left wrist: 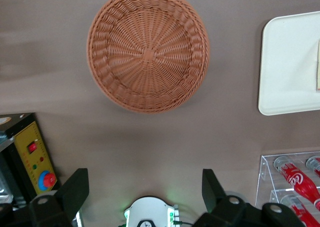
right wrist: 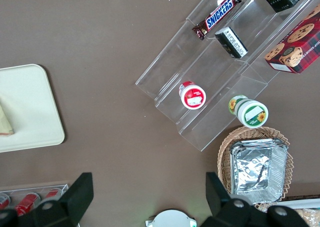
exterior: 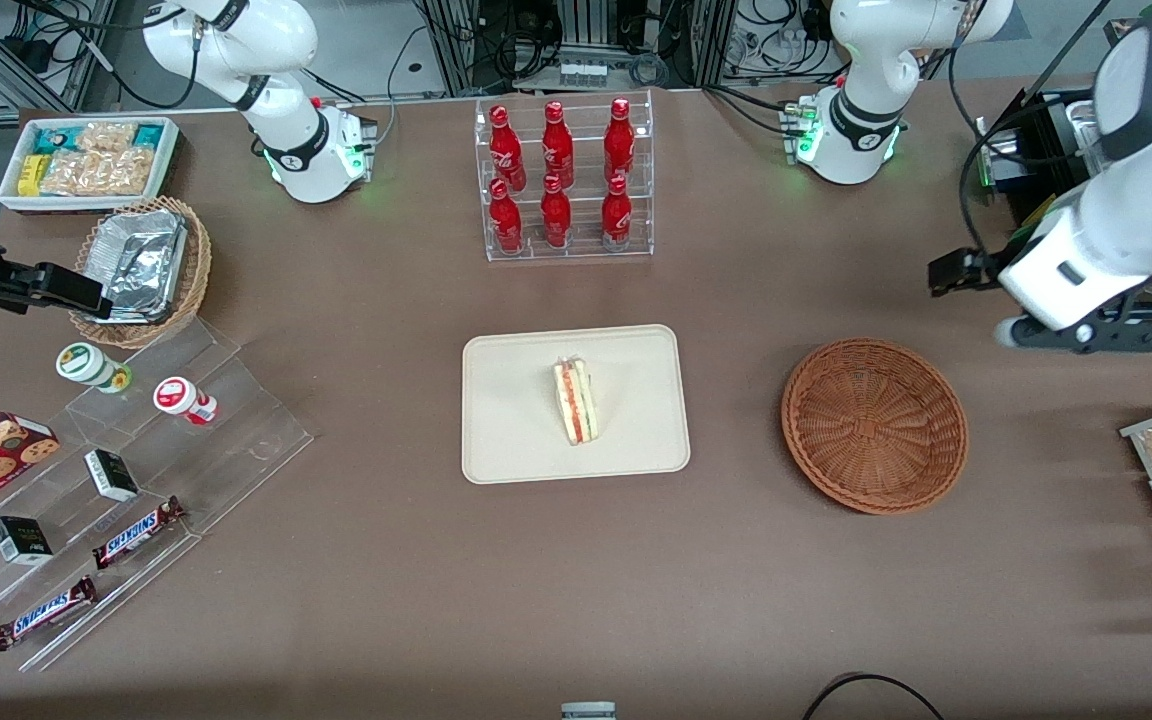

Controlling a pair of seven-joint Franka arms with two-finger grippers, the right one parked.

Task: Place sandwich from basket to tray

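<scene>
Brown matte tabletop (exterior: 386, 560) underneath. Small triangular sandwich wedge of pale bread with red, orange and green layers (exterior: 574, 401) lying on flat cream-beige rectangular plastic tray (exterior: 516, 440). Round reddish-brown woven wicker basket (exterior: 874, 425) beside tray, toward working arm's end. Left gripper (left wrist: 145, 189) raised above table near basket, fingers (left wrist: 75, 189) spread wide, holding nothing.

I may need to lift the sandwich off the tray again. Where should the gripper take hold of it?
Come from above and close on the two bread faces of the sandwich: it stands on edge on the tray, filling edge up. The gripper is open, above the table near the basket.
</scene>
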